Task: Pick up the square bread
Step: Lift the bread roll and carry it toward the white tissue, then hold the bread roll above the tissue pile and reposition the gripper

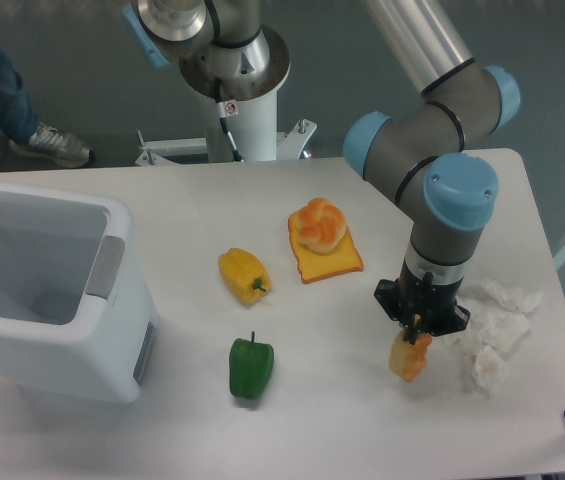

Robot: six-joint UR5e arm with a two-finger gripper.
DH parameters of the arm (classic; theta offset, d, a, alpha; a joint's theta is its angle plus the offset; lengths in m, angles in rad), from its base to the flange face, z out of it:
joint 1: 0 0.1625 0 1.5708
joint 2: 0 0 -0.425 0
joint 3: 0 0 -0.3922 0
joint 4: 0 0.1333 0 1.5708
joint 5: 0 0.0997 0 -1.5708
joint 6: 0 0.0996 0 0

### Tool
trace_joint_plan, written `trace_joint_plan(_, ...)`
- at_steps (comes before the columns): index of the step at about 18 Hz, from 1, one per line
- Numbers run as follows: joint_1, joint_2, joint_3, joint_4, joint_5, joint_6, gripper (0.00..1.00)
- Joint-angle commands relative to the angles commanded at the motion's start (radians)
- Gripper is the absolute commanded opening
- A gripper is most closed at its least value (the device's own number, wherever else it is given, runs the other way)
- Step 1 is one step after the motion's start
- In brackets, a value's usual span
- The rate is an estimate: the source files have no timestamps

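The square bread point(409, 358) stands on end, long axis running twelve to six. The hand point(418, 333) pinches its top, fingers narrow. Crumpled tissue point(492, 325) lies at three o'clock.

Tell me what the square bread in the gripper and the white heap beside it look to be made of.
The square bread: probably moulded plastic or foam play food, judging by its smooth, evenly coloured yellow-orange surface without crumb texture. It hangs from the gripper. The white heap: apparently crumpled tissue or thin paper, matte, with soft irregular folds; cloth cannot be ruled out.
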Motion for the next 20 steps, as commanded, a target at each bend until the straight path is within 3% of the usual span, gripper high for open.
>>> trace_joint_plan(8,0.011,-0.021,0.015,-0.002,0.074,0.068,0.08)
trace_joint_plan(9,0.011,-0.023,0.015,-0.002,0.074,0.068,0.11)
trace_joint_plan(10,0.009,-0.029,0.015,0.000,0.078,0.069,0.20)
trace_joint_plan(11,0.009,-0.032,0.017,0.000,0.087,0.071,0.21)
trace_joint_plan(13,0.009,-0.032,0.018,0.002,0.094,0.068,0.03)
trace_joint_plan(14,0.011,-0.032,0.020,0.002,0.094,0.068,0.00)
trace_joint_plan(20,0.012,-0.032,0.031,0.002,0.094,0.083,0.00)
